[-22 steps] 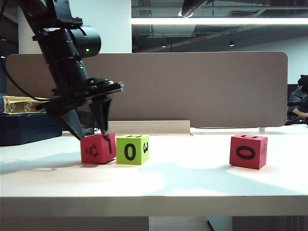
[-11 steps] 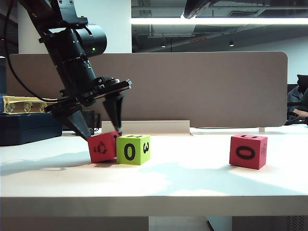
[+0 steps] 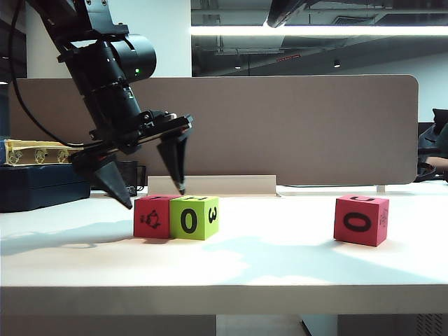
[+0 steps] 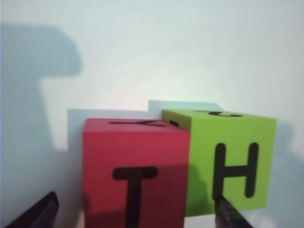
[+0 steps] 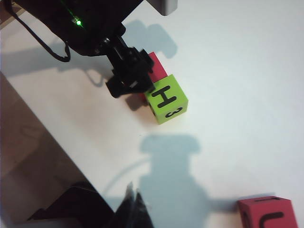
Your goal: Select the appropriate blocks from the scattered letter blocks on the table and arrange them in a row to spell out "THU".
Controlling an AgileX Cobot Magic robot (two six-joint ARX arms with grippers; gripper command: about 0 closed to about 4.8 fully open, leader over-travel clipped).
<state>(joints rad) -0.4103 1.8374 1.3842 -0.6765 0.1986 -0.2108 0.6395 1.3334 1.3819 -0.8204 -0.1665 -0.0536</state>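
- Left gripper (image 3: 155,197) — jaws spread wide, empty, above red T block (image 3: 152,218) touching green H block (image 4: 223,159).
- Right gripper (image 5: 135,209) — shut, empty; red U block (image 3: 360,220) well apart.

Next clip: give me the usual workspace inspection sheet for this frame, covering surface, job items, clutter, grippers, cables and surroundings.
Surface: white table, flat, shadowed in places.
Job's things: red T block and green H block side by side and touching, T and H on top; red U block stands apart on the right of the exterior view.
Clutter: black mug behind the blocks, dark case with a yellow item on it at far left.
Grippers: left gripper open, fingertips just above the T block, holding nothing; right gripper shut, empty, hovering between the pair and the U block.
Cables: black cable loops behind the left arm.
Surroundings: beige partition, dark case at far left, ceiling strip light.
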